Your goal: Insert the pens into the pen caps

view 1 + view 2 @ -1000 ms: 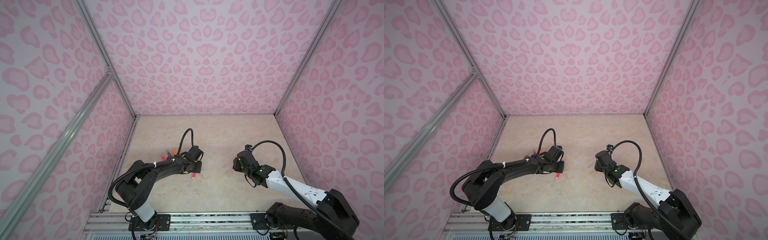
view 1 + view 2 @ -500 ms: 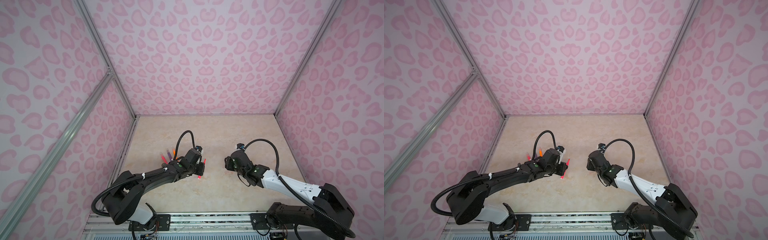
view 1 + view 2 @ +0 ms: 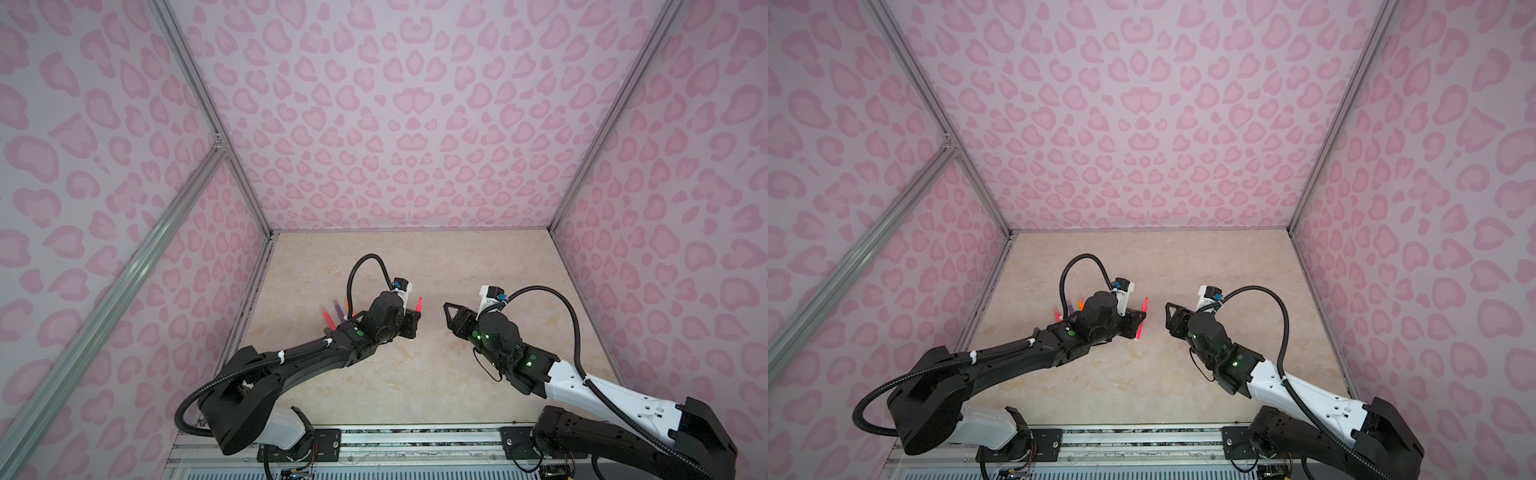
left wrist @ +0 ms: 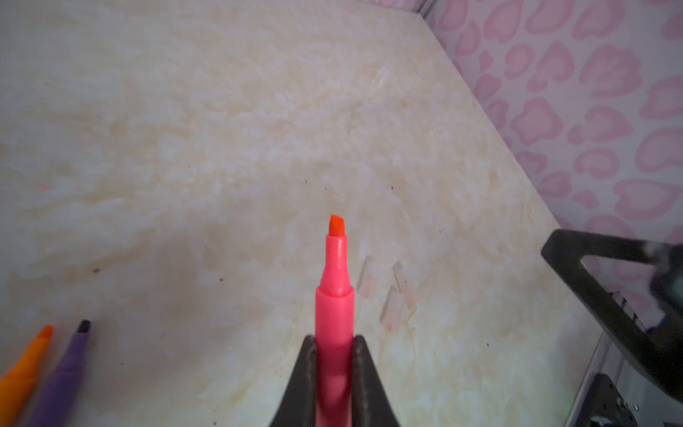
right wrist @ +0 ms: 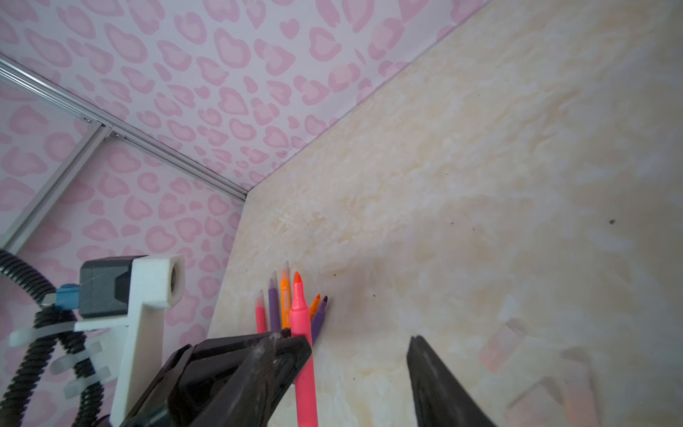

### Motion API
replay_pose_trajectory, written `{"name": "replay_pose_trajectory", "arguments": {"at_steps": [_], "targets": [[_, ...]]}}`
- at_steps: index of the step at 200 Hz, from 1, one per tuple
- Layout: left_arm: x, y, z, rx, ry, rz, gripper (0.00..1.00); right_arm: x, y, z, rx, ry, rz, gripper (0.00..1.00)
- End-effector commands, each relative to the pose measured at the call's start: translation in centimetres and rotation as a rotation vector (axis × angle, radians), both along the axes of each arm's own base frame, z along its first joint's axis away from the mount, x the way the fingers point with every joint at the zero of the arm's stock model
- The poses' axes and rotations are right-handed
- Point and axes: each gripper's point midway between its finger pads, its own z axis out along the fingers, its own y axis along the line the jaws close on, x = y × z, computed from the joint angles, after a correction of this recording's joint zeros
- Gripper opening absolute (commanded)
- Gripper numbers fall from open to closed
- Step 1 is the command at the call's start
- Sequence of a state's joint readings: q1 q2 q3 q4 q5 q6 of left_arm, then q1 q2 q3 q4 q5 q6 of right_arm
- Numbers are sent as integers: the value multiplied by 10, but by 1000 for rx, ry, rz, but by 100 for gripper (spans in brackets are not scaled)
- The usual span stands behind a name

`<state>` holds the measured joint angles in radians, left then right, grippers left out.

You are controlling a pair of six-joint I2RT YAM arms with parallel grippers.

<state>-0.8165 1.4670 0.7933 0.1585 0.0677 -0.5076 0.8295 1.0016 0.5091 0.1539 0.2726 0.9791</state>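
Pinching its two black tapered fingers together, the left gripper (image 4: 334,344) is closed firmly on the barrel of a slim pink-red plastic marker pen (image 4: 333,292), whose bare chisel tip is pointed away from the wrist. Against a second ago, this pen is found lifted off the beige marble-patterned tabletop (image 4: 184,129) and tilted up in the air. The right gripper (image 3: 452,315) is found brought in nearer to it, jaws held partly apart with nothing between them. The pick is therefore judged done. A cap is what is needed next, and none is held yet.

Three small clear plastic tube caps (image 4: 391,308) are seen lying flat on the surface just beside the pink-red pen's tip. They are faintly pink-tinted, thin-walled and hard to make out against the beige. On the pink-red pen's far side from the right gripper, an orange pen (image 4: 26,362) and a purple pen (image 4: 63,373) are laid side by side, smooth-barrelled, with cone-shaped noses and uncapped tips. Three more pens are grouped beside them in the right wrist view. Those are already capped.
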Motion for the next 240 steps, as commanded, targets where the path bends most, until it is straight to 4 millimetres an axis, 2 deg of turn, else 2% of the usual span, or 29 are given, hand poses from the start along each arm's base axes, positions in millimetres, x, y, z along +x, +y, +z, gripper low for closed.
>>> {"name": "replay_pose_trajectory", "arguments": {"at_steps": [1,31,66,110,138,162,206,240], "targets": [[-7,-35,28,-128,-34,-134,3,1,-5,-2,-5,-21,-22,60],[-17,-50,26,-121,-21,-192,3,-5,8,1,-47,-14,46,60],[-24,-55,20,-104,-13,-220,3,4,10,-10,-55,6,27,60],[-30,-57,30,-95,-58,-232,3,10,27,-14,-56,49,66,50],[-32,-59,30,-96,-58,-244,3,12,29,-22,-40,58,56,45],[-33,-60,30,-93,-62,-246,3,10,33,-25,-15,66,66,35],[-30,-54,31,-84,-75,-216,3,9,28,-24,-17,65,40,21],[-33,-55,35,-99,-98,-238,3,6,34,-26,6,66,49,19]]}}
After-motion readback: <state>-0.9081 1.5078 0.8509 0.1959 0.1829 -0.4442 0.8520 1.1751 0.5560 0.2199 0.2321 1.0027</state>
